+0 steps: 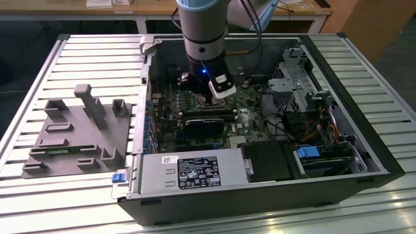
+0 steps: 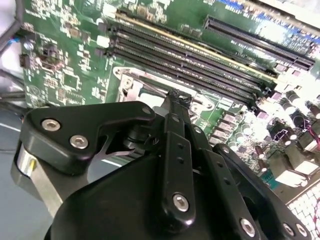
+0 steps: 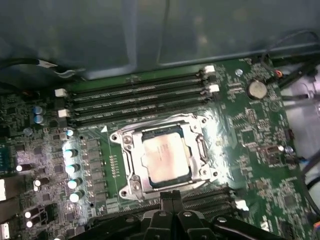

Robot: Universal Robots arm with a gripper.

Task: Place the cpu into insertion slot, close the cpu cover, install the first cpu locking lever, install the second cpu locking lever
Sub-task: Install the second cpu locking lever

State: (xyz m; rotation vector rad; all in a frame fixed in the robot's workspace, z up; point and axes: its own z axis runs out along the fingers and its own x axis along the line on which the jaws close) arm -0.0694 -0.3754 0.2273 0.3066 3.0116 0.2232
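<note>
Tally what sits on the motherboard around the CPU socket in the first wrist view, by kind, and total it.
CPU under the cover: 1
Long memory slots: 8
Round coin battery: 1
Total: 10
The gripper is at the socket's edge.
</note>
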